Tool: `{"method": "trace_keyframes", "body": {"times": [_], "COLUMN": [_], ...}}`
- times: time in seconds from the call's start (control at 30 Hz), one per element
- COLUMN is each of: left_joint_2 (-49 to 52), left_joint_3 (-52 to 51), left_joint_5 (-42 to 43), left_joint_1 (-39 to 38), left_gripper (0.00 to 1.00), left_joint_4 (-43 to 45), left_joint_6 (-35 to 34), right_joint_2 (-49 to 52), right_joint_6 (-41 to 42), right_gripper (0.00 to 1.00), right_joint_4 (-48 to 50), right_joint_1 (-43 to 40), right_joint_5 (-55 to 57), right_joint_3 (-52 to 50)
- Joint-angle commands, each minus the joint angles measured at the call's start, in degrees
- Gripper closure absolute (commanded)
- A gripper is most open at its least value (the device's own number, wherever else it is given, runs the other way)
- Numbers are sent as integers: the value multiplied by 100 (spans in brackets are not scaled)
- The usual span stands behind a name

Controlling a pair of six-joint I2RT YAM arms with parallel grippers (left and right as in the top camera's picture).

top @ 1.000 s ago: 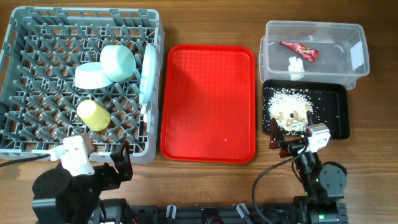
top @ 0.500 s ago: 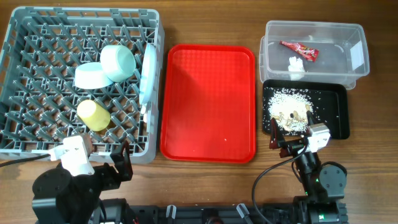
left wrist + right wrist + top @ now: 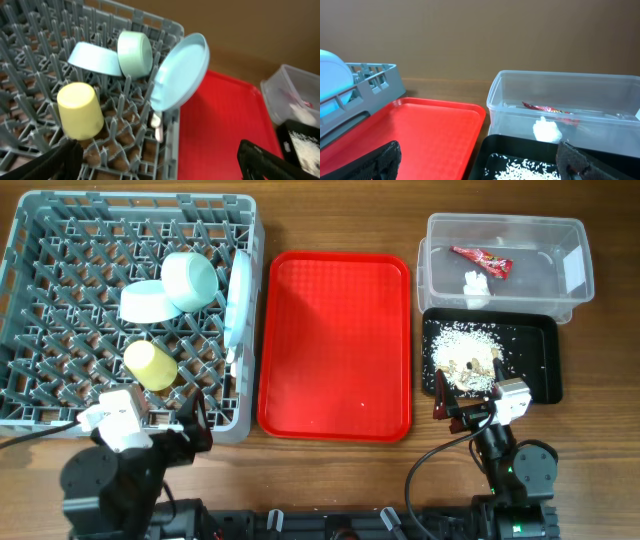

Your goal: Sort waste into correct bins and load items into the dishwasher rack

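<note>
Lying just ahead of left pincer (image 3: 157, 157), fingers apart: yellow cup (image 3: 80, 111), plate (image 3: 181, 72), possibly spoon (image 3: 157, 128), in rack (image 3: 145, 17); right pincer (image 3: 477, 160), apart, faces black tray (image 3: 520, 147), clear tub (image 3: 510, 100) holding red wrapper (image 3: 547, 108)

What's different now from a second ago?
The left claw nudged slightly toward the grey rack, open and holding nothing. Nothing was grabbed or released. Everything else stayed put: right claw, yellow cup, plate, red tray, clear tub.

On the wooden table (image 3: 610, 430) sit a grey rack (image 3: 70, 280), red tray (image 3: 335, 345) (centre), clear tub (image 3: 545, 275) and black tray (image 3: 535, 365).
</note>
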Motion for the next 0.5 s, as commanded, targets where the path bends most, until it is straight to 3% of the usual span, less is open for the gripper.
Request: {"method": "trace_keyframes", "body": {"times": [0.0,0.27,0.33,0.47], "left_joint_2": [-557,-1316,-1504,-1808], "left_joint_3": [-1180,-3532,-3880,-4203], "left_joint_5": [221,833,839,629], "left_joint_1": [122,120,122,122], "left_gripper": [0,0,0,0], "left_joint_4": [1040,4251,4774,5018], "left_joint_6": [116,111,116,116], "right_joint_2": [-83,-83,-83,-83], "right_joint_6": [-66,-63,-66,-68], "right_gripper": [0,0,0,0], "right_joint_4": [26,26,24,24], "right_joint_1": [35,35,35,35], "right_joint_5": [59,59,59,59], "right_joint_3": [26,26,26,26]}}
